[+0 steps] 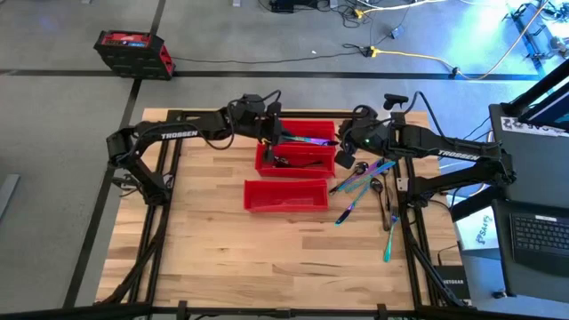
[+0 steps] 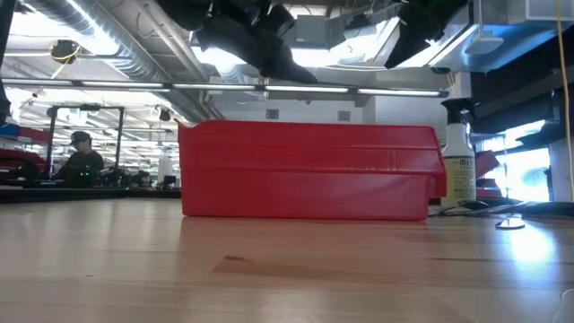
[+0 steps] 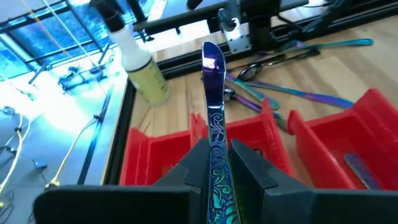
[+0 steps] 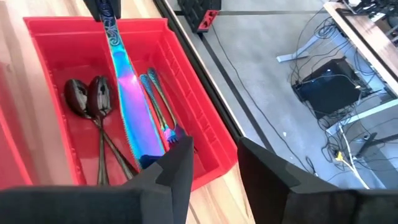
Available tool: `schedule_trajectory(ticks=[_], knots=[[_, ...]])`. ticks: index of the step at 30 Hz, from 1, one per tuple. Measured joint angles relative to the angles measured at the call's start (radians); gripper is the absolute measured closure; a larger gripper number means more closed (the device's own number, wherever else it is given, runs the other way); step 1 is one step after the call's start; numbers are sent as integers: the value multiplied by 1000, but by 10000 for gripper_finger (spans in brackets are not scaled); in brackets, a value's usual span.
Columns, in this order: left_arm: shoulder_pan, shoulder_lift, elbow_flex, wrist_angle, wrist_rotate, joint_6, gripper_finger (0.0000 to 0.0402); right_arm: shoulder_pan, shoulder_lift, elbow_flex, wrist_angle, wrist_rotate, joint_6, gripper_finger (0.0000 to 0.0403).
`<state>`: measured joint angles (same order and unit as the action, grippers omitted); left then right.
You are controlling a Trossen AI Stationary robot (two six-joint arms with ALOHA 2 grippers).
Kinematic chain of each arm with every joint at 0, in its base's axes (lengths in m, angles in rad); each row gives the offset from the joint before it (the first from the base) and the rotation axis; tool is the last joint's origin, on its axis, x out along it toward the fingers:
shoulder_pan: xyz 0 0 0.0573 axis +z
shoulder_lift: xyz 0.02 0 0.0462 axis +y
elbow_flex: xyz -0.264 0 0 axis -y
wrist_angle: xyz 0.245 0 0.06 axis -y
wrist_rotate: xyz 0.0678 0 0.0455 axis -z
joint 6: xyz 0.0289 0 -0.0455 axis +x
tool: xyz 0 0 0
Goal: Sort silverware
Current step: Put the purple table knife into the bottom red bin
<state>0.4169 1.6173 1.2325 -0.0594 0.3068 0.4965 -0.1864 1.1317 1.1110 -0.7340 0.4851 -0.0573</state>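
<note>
Beyond red bin (image 2: 305,170), spray bottle (image 2: 459,166), partly seen from above.

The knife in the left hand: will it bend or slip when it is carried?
The knife looks like thin metal standing straight, so probably stiff. Its glossy surface may slip in the left hand, which pinches only one end.

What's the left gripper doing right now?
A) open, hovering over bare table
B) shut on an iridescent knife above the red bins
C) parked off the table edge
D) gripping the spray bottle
B: in the left wrist view the left gripper has both fingers pinched on the patterned handle of the iridescent knife, with the red bins below; the spray bottle stands untouched beyond them.
</note>
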Motion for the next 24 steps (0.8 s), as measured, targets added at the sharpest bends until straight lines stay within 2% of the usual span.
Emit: schedule_trajectory(ticks=[7,14,19,24], knots=[[25,0,-29,27,1,4,373,-52,0,0,26,-9,-10,292],[-1,-7,-31,18,-23,-36,373,-63,0,0,29,-73,-26,292],[-57,-52,-31,-2,-128,-25,373,-16,0,0,37,1,-27,292],[-116,-73,-31,-52,-208,-74,373,83,0,0,41,191,-45,295]])
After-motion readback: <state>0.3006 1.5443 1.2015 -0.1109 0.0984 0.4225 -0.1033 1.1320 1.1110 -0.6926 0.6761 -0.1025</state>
